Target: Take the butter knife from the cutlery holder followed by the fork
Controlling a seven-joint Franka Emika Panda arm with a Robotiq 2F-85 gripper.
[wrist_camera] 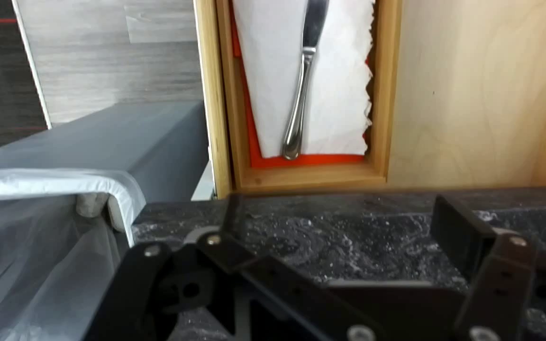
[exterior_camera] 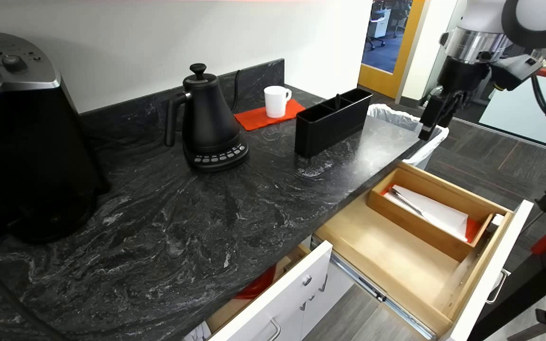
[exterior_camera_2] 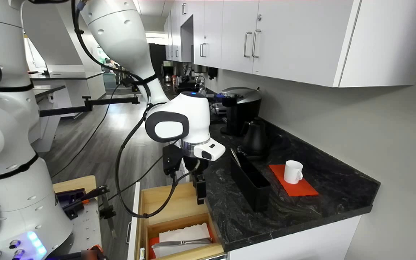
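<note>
One long dark bench (exterior_camera: 235,222) is running along the wall (exterior_camera: 126,57), and a white robot arm (exterior_camera_2: 125,39) is standing beside it. At the bench's front, a wooden drawer (exterior_camera: 391,232) is standing open and holding a narrower wooden box (wrist_camera: 389,94). A coffee machine (exterior_camera: 31,137) and a black kettle (exterior_camera: 210,118) are sitting on the bench. The black cutlery holder (exterior_camera: 334,130) is standing near the kettle. The gripper (wrist_camera: 341,218) is hanging near the bench's front edge, its fingers (wrist_camera: 460,237) standing wide apart with bench showing between them. A white mug (exterior_camera: 275,102) is resting on a red cloth (exterior_camera: 254,121) near the cutlery holder. The butter knife (wrist_camera: 304,78) is lying on white paper (wrist_camera: 339,118) in the box, its handle pointing toward the bench. In an exterior view, a silvery piece of cutlery (exterior_camera_2: 235,158) is leaning in the cutlery holder; I cannot tell its kind.
</note>
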